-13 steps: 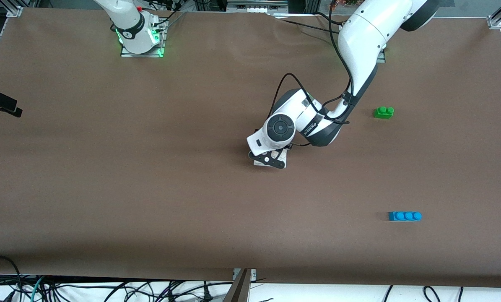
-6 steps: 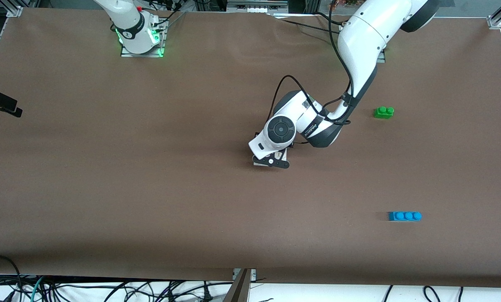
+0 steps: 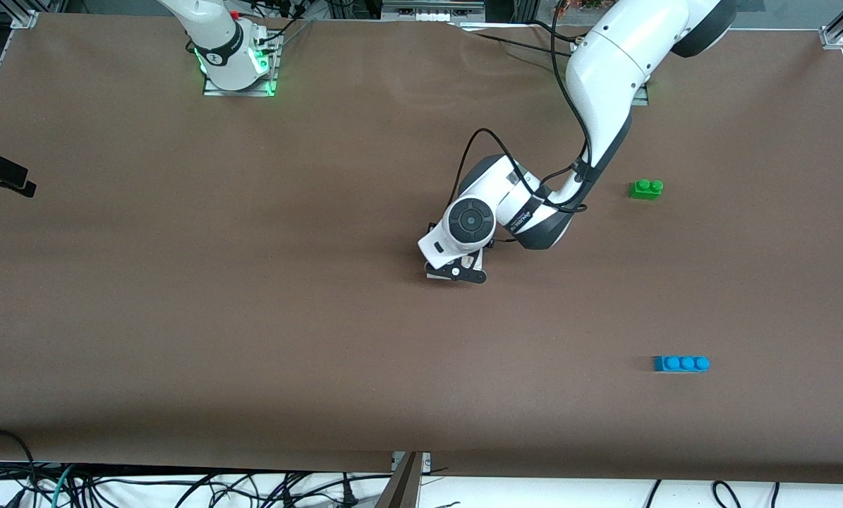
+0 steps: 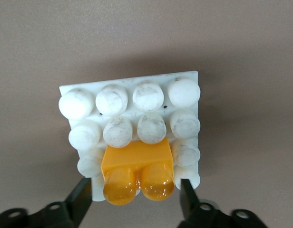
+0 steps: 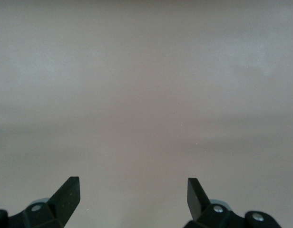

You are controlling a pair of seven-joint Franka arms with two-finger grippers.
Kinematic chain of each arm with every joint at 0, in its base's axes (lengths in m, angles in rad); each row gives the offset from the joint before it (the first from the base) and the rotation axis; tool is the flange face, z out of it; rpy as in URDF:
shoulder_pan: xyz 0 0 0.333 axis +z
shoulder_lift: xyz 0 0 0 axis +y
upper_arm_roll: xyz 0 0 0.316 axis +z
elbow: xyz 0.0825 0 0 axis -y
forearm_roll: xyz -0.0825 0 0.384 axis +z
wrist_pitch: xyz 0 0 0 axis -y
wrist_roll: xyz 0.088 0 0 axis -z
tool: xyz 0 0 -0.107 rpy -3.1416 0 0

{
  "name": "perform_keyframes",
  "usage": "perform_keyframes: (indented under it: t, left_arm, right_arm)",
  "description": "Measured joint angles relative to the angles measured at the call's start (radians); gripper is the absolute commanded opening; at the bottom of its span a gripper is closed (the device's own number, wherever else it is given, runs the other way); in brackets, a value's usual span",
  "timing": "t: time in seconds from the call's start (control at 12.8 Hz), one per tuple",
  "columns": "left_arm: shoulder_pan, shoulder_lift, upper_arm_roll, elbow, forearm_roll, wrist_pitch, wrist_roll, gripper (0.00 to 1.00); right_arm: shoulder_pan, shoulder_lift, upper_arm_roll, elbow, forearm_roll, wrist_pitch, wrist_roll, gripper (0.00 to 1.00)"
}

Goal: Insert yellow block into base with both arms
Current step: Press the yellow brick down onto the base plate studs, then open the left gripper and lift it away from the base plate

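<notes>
The yellow block (image 4: 137, 171) sits on the studs of the white base (image 4: 130, 102), one stud row in from the edge of the base nearest the fingers. The base lies mid-table, mostly hidden under the left wrist in the front view (image 3: 432, 276). My left gripper (image 4: 134, 180) is low over the base (image 3: 456, 271). It is open, with one black finger (image 4: 82, 199) on each side of the block and a gap between each finger and the block. My right gripper (image 5: 133, 190) is open and empty over bare table; that arm waits.
A green two-stud brick (image 3: 645, 189) lies toward the left arm's end of the table. A blue three-stud brick (image 3: 681, 363) lies nearer the front camera than the green one. The brown table top (image 3: 252, 317) spreads around them.
The left wrist shifted slightly over the base between one second and half a second ago, then stayed put. The bricks have not moved.
</notes>
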Motion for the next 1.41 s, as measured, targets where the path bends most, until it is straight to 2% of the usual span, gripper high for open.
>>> perform_keyframes:
  t: [0.31, 0.63, 1.02, 1.41]
  left_arm:
    - [0.007, -0.029, 0.001, 0.03, 0.0, -0.048, -0.004, 1.0]
    - [0.077, -0.207, 0.01, 0.065, 0.0, -0.209, -0.006, 1.0]
    - [0.305, -0.426, 0.016, 0.064, 0.0, -0.342, 0.021, 1.0]
    - [0.496, -0.545, 0.022, 0.057, -0.002, -0.442, 0.272, 1.0]
  right_arm:
    - [0.0, 0.001, 0.0, 0.0, -0.001, 0.0, 0.0, 1.0]
    - [0.0, 0.004, 0.0, 0.0, -0.001, 0.0, 0.0, 1.0]
    - [0.001, 0.01, 0.001, 0.0, -0.002, 0.0, 0.0, 1.0]
    - [0.001, 0.01, 0.001, 0.0, -0.002, 0.0, 0.0, 1.0]
